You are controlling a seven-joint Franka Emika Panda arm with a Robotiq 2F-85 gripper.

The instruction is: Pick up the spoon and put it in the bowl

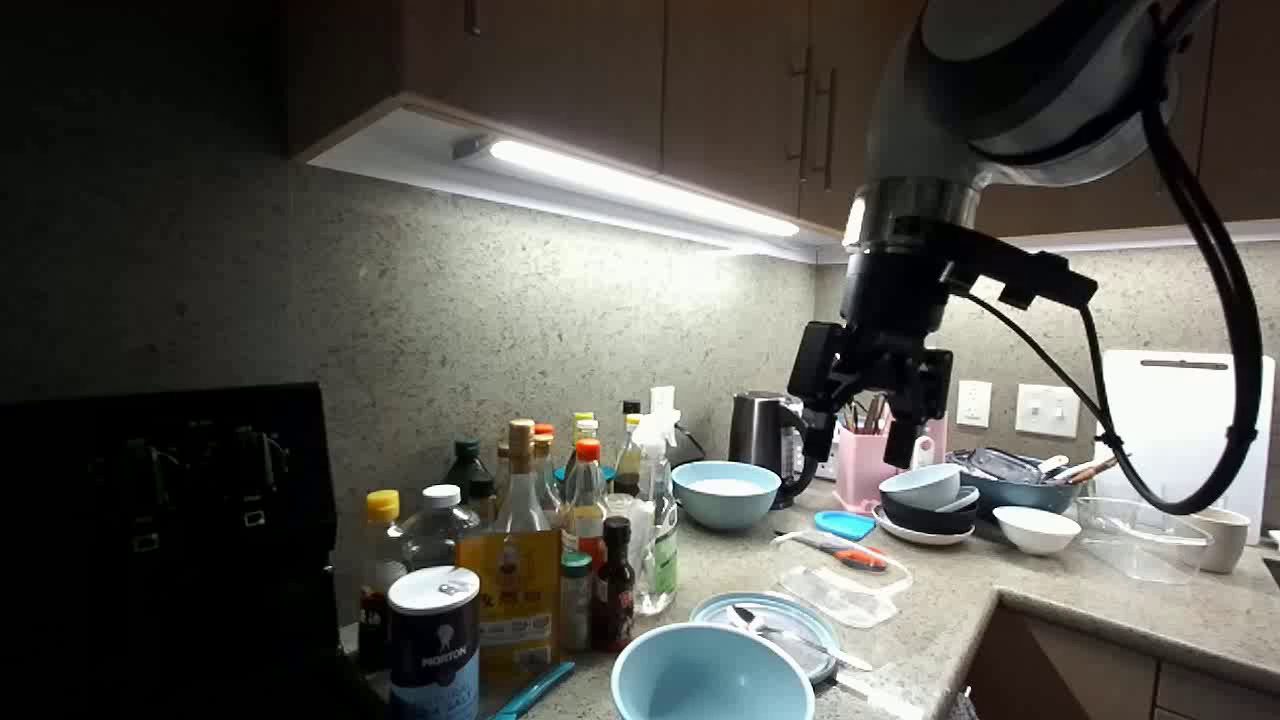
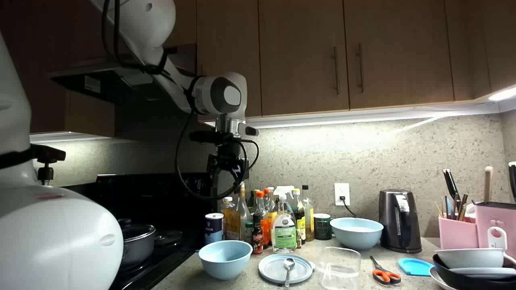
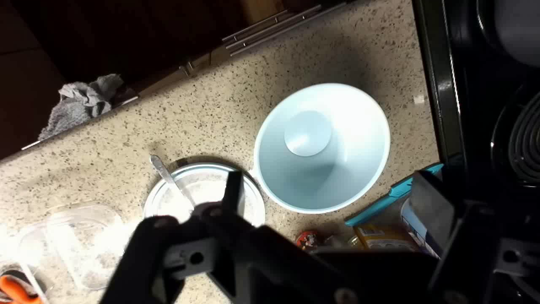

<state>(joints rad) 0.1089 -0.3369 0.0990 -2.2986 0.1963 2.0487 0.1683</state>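
The black, angular hand hangs empty, fingers spread wide, higher than the deep, smooth, pale-blue bowl, which stands on the speckled table beside a flat round lid bearing the shiny metal spoon, with a clear plastic container and clustered bottles near.

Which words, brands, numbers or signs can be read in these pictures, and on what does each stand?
"MORTON": on the dark-blue salt canister.
Lower on that canister: perhaps "SALT", too blurred to be sure.
Characters on the yellow label: too blurred to read.
Print on the spray bottle: too small and blurred.
Print on the black-capped sauce bottle: too blurred.
Any other print: too small or blurred; no number is legible.
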